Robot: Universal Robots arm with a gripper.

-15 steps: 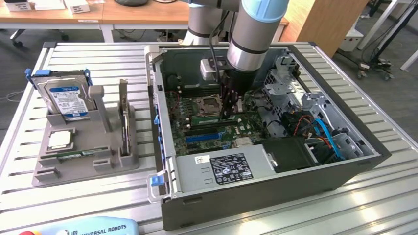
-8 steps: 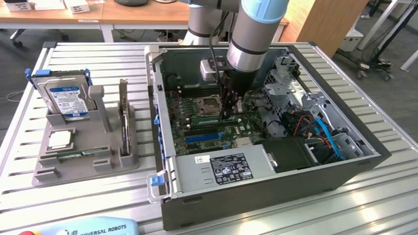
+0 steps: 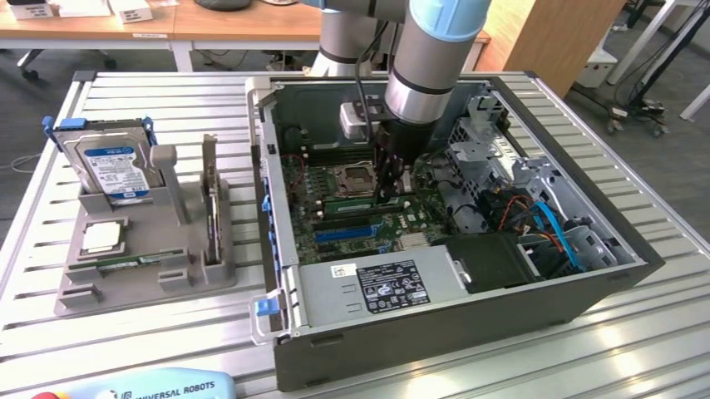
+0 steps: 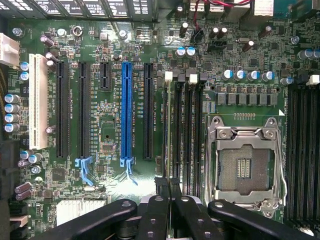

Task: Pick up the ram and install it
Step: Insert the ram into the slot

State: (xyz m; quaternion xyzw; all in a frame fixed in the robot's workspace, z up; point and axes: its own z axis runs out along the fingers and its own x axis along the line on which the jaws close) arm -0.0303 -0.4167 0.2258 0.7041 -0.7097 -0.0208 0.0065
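Ram (image 3: 352, 202) stands in a slot at the socket's (image 3: 352, 177) 6 o'clock in the exterior view; the seating step, I judge.
The gripper (image 3: 391, 198), closed tight, sits at its 3 o'clock end; pinching or pressing, I cannot tell. Seating calls for a straight, even downward push.

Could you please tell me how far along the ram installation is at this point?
Done: the gripper is down inside the case, jaws shut, at the memory slots beside the empty processor socket. In hand: a thin green strip at its tip, likely the ram. Left: I cannot tell whether it is pressed home in a slot.
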